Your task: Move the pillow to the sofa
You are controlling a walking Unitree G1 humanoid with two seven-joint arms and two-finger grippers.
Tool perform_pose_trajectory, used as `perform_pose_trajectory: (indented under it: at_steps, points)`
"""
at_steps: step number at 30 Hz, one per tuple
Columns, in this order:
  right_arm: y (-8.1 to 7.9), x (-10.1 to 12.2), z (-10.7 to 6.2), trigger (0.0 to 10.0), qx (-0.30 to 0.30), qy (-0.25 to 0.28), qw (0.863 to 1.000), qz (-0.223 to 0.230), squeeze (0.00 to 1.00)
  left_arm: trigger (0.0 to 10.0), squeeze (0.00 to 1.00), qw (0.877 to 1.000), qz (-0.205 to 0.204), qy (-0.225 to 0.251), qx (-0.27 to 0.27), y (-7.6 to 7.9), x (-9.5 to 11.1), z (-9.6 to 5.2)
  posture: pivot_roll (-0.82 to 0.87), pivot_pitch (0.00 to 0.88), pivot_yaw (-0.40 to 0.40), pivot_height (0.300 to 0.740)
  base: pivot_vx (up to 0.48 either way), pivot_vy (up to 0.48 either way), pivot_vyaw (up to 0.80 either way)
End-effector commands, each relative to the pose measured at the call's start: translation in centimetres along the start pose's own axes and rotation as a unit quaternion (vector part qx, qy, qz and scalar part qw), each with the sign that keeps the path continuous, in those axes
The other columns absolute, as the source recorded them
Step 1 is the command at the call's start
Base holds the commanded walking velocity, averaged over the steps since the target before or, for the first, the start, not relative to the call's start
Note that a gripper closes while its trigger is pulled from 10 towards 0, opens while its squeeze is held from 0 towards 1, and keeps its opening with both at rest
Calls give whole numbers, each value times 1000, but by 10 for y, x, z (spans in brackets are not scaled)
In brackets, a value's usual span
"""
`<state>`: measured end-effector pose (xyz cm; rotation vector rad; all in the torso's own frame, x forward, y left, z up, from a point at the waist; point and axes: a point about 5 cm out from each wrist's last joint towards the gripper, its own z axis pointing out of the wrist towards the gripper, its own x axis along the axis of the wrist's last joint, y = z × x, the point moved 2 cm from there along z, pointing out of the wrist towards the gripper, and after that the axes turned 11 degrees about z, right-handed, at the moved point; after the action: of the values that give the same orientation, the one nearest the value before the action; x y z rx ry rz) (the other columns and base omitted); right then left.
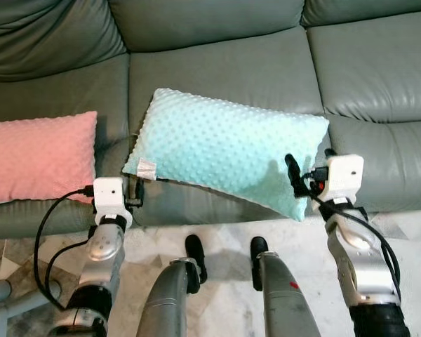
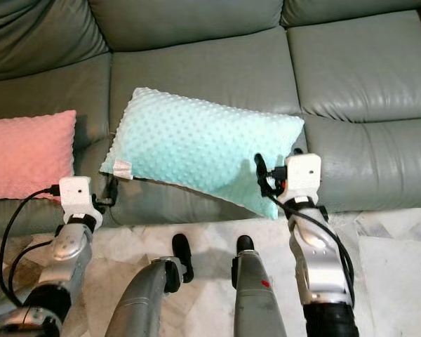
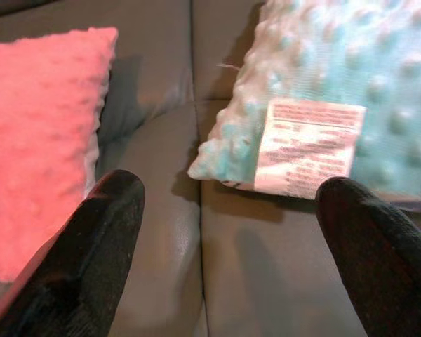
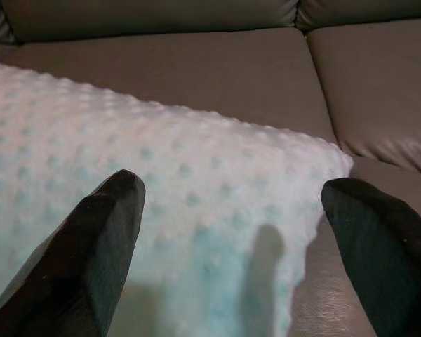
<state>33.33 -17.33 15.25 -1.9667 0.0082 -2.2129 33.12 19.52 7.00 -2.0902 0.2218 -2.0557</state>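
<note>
— Both tools first: how do they stand?

— Left tool [image 3: 228, 210] is spread wide, its two black fingers [image 3: 91, 260] apart with nothing between them. It sits just off the front edge of the sofa [image 1: 217, 70], at the near left corner of the mint pillow [image 1: 224, 151], close to the pillow's white label [image 3: 307, 146]. I cannot tell whether a finger touches the fabric.

— And the right one?

— Right tool [image 4: 231, 210] is also wide and holds nothing. It hovers at the pillow's near right corner, by the sofa's front edge.

— Where is the pillow itself?

— On the sofa's middle seat cushion, lying flat and slanted, its left end nearer the backrest seam and its right corner reaching the front edge, slightly overhanging it.

— Anything else on the sofa?

— A pink pillow [image 1: 38, 154] on the left seat cushion, apart from the mint one, with a strip of grey seat between them.

— Below the sofa?

— Marble floor [image 1: 224, 242], with the robot's two legs [image 1: 175, 295] standing on it.
</note>
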Motion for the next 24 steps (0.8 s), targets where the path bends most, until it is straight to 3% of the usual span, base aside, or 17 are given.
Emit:
perform_pose_trajectory:
  at_steps: [1,5,6,11,13,18,20,24]
  points:
    - [-15,-20,-12,10000,15,-43,999,21,1000,10000,1000,999,-6,-36,-16,0,-18,-16,-178,487,166,740,0,0,0]
    - [-62,-37,-35,10000,86,-100,989,64,1000,10000,1000,998,-11,-39,-45,3,-20,-35,-170,450,159,740,0,0,0]
    - [-62,-37,-35,10000,86,-100,989,64,1000,10000,1000,998,-11,-39,-45,3,-20,-35,-170,450,159,740,0,0,0]
    - [-100,-59,-66,10000,149,-177,966,118,1000,10000,1000,994,-10,-74,-76,2,-32,-63,-160,456,158,740,0,0,0]
    - [-106,-67,-74,10000,160,-198,960,118,1000,10000,1000,993,-5,-82,-82,1,-34,-67,-154,462,158,740,0,0,0]
    - [-95,-90,-86,10000,140,-249,951,121,1000,10000,1000,992,-8,-95,-88,1,-31,-71,-140,482,163,740,0,0,0]
    - [-77,-104,-88,10000,122,-273,948,111,1000,10000,1000,991,-10,-96,-92,1,-27,-71,-127,495,170,740,0,0,0]
    - [-57,-116,-88,10000,113,-288,947,91,1000,10000,1000,990,-13,-98,-100,1,-22,-72,-108,511,182,740,0,0,0]
